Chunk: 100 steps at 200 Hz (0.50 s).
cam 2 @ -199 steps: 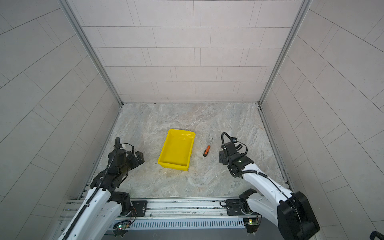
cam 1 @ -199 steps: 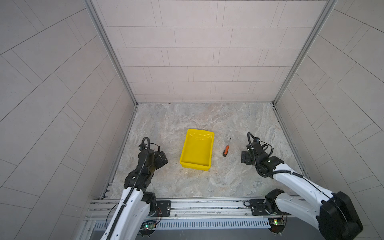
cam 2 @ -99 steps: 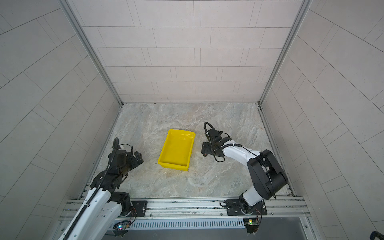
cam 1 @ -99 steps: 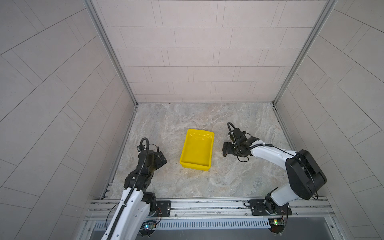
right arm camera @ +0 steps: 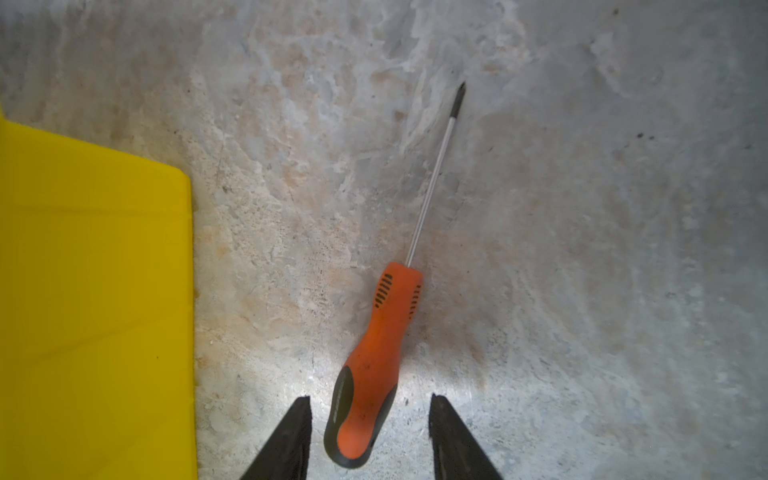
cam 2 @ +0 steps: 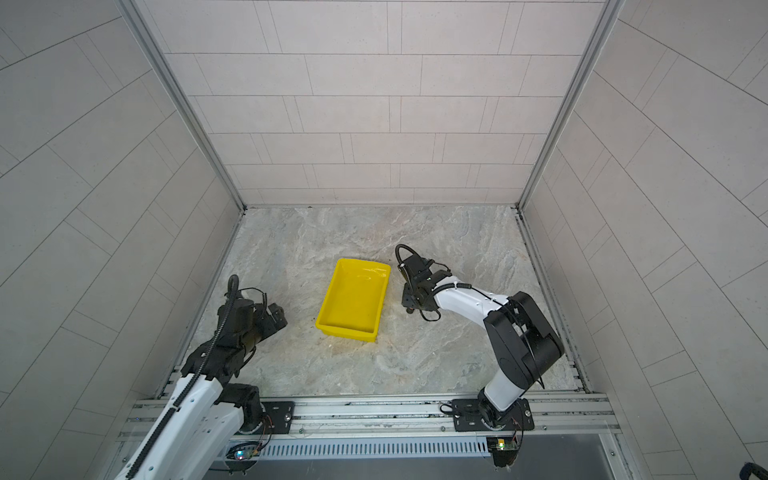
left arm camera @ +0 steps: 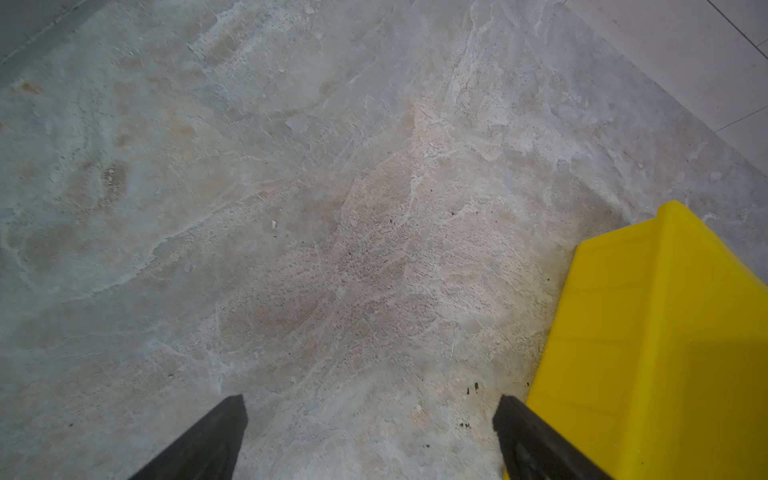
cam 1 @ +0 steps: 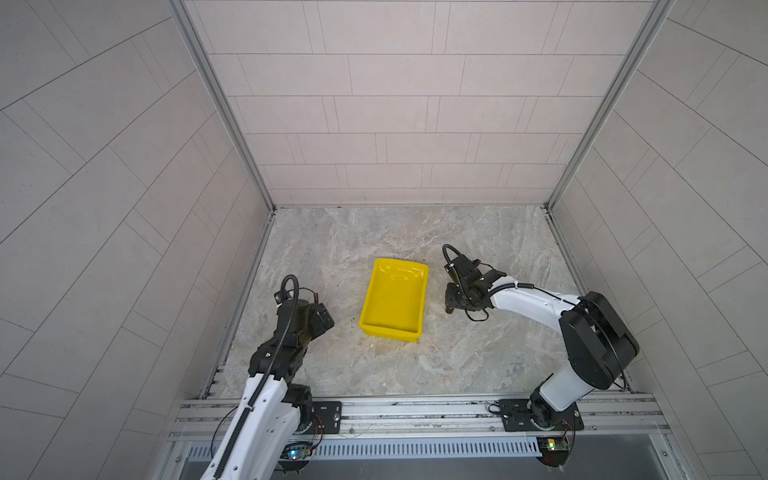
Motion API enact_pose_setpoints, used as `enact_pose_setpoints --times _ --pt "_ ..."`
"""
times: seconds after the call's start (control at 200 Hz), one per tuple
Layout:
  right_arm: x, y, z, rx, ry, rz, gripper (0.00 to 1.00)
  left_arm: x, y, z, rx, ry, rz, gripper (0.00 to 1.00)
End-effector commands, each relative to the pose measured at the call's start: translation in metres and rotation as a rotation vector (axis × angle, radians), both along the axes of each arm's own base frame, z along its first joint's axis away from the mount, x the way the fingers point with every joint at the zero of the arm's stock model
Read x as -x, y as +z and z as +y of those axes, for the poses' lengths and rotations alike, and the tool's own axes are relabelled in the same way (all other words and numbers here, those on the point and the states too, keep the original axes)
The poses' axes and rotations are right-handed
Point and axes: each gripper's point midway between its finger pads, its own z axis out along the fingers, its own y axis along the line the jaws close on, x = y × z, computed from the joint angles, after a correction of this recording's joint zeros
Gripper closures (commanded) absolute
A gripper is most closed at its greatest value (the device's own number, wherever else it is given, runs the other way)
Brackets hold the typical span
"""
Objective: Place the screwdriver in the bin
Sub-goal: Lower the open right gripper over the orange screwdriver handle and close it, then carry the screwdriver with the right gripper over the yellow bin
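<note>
The screwdriver (right arm camera: 374,365), with its orange handle, black butt and thin shaft, lies flat on the stone floor just right of the bin (cam 1: 390,330). The bin is a shallow yellow tray, empty in both top views (cam 2: 347,331). My right gripper (right arm camera: 369,398) is low over the screwdriver. Its jaws straddle the butt end of the handle with a gap on each side, still open. In both top views the right gripper (cam 1: 455,299) (cam 2: 411,300) hides the screwdriver. My left gripper (left arm camera: 370,399) is open over bare floor left of the bin (left arm camera: 665,332), holding nothing.
Tiled walls enclose the stone floor on three sides. A metal rail (cam 1: 415,409) with both arm bases runs along the front. The left gripper (cam 1: 324,320) (cam 2: 278,318) sits near the bin's front left corner. Bare floor lies behind and in front of the bin.
My right arm swung from the front right over to the screwdriver and came down on it, and its jaws have narrowed around the handle. The left arm, bin and screwdriver have not moved.
</note>
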Motion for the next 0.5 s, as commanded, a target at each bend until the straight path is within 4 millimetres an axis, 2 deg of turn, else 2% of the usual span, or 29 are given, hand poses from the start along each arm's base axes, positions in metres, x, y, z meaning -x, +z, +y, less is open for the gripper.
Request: enact_pose_setpoints --times 0.0,0.145,0.19,0.21,0.245,0.325,0.33,0.34,0.395,0.42,0.495 --pt "0.001 -0.007 -0.002 0.036 0.0 0.029 0.55 0.001 -0.004 0.003 -0.008 0.016 0.007 0.0" --pt "0.001 -0.023 0.004 0.04 0.035 0.071 0.55 0.001 -0.005 0.002 -0.003 0.011 0.011 0.0" --pt "0.002 -0.028 0.003 0.046 0.039 0.087 0.57 0.002 -0.005 0.002 -0.003 0.012 0.012 0.0" --pt "0.002 -0.03 0.003 0.049 0.04 0.092 0.59 0.002 -0.005 0.002 -0.003 0.012 0.01 0.0" --pt "0.002 -0.032 0.003 0.05 0.043 0.095 0.68 0.002 -0.005 0.002 -0.004 0.012 0.009 0.0" --pt "0.004 -0.034 0.002 0.054 0.042 0.099 0.74 0.001 -0.005 0.002 -0.005 0.013 0.007 0.0" --pt "0.004 -0.033 0.002 0.053 0.043 0.099 0.8 0.001 -0.005 0.002 -0.004 0.013 0.006 0.0" --pt "0.004 -0.033 0.002 0.053 0.042 0.098 0.83 0.001 -0.005 0.002 -0.004 0.013 0.006 0.0" --pt "0.005 -0.03 -0.001 0.059 0.039 0.091 0.88 0.001 -0.006 0.001 -0.001 0.01 0.008 0.0" --pt "0.006 -0.028 -0.001 0.058 0.039 0.084 0.95 0.0 -0.006 0.001 -0.001 0.01 0.009 0.0" --pt "0.01 -0.021 -0.006 0.057 0.028 0.07 1.0 0.0 -0.007 0.0 0.001 0.007 0.016 0.0"
